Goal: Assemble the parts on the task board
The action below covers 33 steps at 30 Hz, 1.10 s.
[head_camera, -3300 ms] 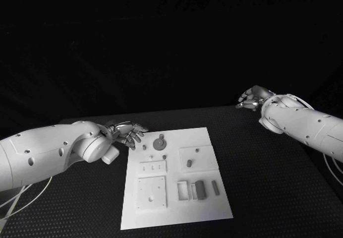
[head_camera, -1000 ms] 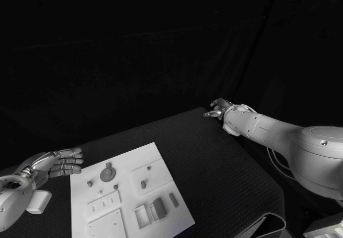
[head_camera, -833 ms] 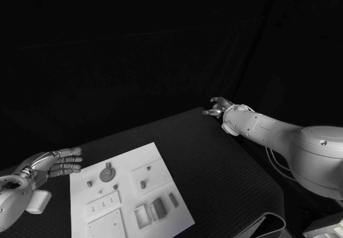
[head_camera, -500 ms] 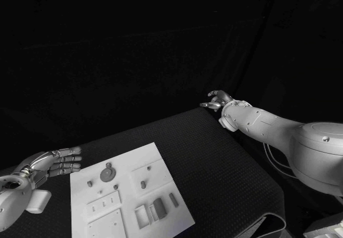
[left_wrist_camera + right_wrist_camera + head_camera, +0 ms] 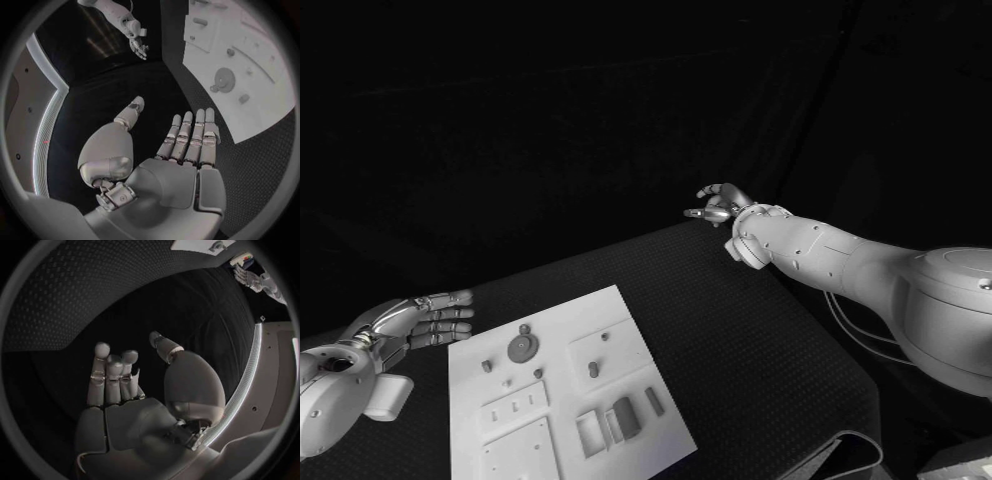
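The white task board (image 5: 567, 322) lies on the black table at the lower left of the head view. On it sit a round grey disc part (image 5: 522, 349), small pegs and a few oblong grey parts (image 5: 626, 417) near its front end. My left hand (image 5: 418, 321) hovers just left of the board's far end, fingers stretched flat and apart, holding nothing (image 5: 184, 145). The disc part (image 5: 223, 80) lies a short way beyond its fingertips. My right hand (image 5: 717, 206) is raised over the table's far corner, well away from the board, fingers part curled and pointing left, empty (image 5: 119, 375).
The table's far edge runs just below my right hand. Black table surface (image 5: 733, 340) stretches between the board and the right arm. A black curtain stands behind the table.
The head camera has swung right since the oldest frame. Over the last second my right hand has risen and drifted left above the table's far corner. The left hand has hardly moved.
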Each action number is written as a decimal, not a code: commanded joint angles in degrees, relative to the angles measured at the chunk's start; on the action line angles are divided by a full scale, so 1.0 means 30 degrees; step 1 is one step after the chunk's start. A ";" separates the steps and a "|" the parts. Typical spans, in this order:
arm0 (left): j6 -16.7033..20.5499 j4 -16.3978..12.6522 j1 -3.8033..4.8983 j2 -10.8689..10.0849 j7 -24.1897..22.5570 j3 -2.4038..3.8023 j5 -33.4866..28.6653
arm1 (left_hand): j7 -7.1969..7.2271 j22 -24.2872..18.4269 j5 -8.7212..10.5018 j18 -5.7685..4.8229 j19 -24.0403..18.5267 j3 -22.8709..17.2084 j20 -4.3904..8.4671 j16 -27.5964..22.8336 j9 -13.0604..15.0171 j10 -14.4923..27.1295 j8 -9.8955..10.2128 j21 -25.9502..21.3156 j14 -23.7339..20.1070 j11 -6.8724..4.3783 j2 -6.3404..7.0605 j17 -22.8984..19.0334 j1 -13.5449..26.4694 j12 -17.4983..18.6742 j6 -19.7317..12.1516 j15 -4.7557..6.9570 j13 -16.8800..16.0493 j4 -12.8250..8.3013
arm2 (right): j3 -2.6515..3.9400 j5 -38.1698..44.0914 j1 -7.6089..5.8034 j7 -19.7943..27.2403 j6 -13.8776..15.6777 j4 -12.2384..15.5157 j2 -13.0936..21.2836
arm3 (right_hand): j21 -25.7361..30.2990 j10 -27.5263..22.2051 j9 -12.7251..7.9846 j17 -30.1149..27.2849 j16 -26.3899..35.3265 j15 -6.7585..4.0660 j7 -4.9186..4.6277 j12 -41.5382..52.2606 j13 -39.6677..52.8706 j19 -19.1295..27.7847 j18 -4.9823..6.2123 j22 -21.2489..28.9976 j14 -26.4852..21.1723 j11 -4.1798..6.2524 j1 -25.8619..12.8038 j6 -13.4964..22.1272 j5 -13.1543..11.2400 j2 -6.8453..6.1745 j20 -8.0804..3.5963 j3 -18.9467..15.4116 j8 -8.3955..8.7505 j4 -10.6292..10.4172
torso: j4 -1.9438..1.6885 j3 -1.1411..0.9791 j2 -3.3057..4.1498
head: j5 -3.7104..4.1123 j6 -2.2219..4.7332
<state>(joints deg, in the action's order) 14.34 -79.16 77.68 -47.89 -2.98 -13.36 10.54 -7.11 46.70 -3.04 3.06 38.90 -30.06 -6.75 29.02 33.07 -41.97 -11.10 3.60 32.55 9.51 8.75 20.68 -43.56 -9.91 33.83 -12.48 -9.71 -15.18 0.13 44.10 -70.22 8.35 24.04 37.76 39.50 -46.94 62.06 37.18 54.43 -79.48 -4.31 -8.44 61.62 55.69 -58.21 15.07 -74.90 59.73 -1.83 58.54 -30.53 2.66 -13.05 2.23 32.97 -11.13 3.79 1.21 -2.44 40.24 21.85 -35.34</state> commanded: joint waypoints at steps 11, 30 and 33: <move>0.0420 0.0063 0.0009 0.0144 -0.1294 0.0013 -0.1349 | -0.0791 -0.0124 0.0057 0.0148 0.0481 0.0252 0.0088 0.0384 0.0332 -0.1351 -0.0902 0.0346 0.1231 -0.0112 -0.0936 0.0097 -0.0607 -0.0584 0.1308 0.0105 0.0026 -0.0414 | 0.0004 -0.0060 -0.1072 0.0984 0.0025 0.2347 0.0007 | -0.0059 -0.0021 -0.0094 -0.0145 -0.0230 0.0548 -0.0546 0.0312 -0.0070 0.0147 -0.0022 -0.0299 0.0030 -0.0554 -0.0262 -0.2858 0.0051 0.1480 0.0045 -0.1116 -0.0945 0.1598 | -0.0037 0.0045 -0.0021 | -0.0294 0.0117; 0.0640 0.0577 -0.0009 0.0295 -0.2045 0.0011 -0.1973 | -0.1398 -0.0296 0.0051 0.0092 0.1255 0.0968 0.0413 0.0723 0.0058 -0.2838 -0.1307 0.0397 0.2963 0.0472 -0.1524 0.0255 -0.1544 -0.0984 0.2528 0.0583 0.0315 -0.0406 | 0.0017 -0.0596 -0.2808 0.1161 -0.0546 0.3839 0.0225 | -0.0069 0.0177 -0.0519 -0.0287 -0.0333 0.0532 -0.0519 0.0506 -0.0244 -0.0105 -0.0022 -0.0245 0.0223 -0.0531 -0.0692 -0.3914 0.0047 0.1963 -0.0006 -0.1257 -0.0833 0.2311 | -0.0034 0.0062 -0.0054 | -0.0832 0.0442; 0.0610 0.0674 -0.0024 0.0289 -0.2125 0.0011 -0.2063 | -0.1356 -0.0315 0.0052 0.0069 0.1250 0.1005 0.0422 0.0685 0.0031 -0.2862 -0.1300 0.0376 0.2950 0.0436 -0.1539 0.0245 -0.1548 -0.0985 0.2539 0.0574 0.0339 -0.0404 | 0.0017 -0.0603 -0.2812 0.1176 -0.0625 0.4302 0.0250 | -0.0067 0.0183 -0.0543 -0.0296 -0.0335 0.0525 -0.0513 0.0512 -0.0256 -0.0116 -0.0022 -0.0242 0.0230 -0.0524 -0.0724 -0.3947 0.0048 0.1983 -0.0009 -0.1256 -0.0818 0.2336 | -0.0036 0.0049 -0.0052 | -0.0869 0.0568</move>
<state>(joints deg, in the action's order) 15.83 -77.19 77.62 -47.13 -7.54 -13.37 5.46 -10.63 45.80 -3.04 2.56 42.31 -27.40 -5.43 31.31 33.22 -50.16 -14.93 4.84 41.26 10.96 4.43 21.48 -47.72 -12.81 41.25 -10.74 -8.75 -16.33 0.18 42.67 -78.68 11.03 23.52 50.02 40.21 -46.95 62.36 35.61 53.63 -80.22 -2.73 -9.98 62.96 54.99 -58.16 14.64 -74.90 60.15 -3.38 56.34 -41.96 2.66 -7.60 2.15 29.19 -13.79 10.44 1.13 -2.27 40.11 19.41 -33.88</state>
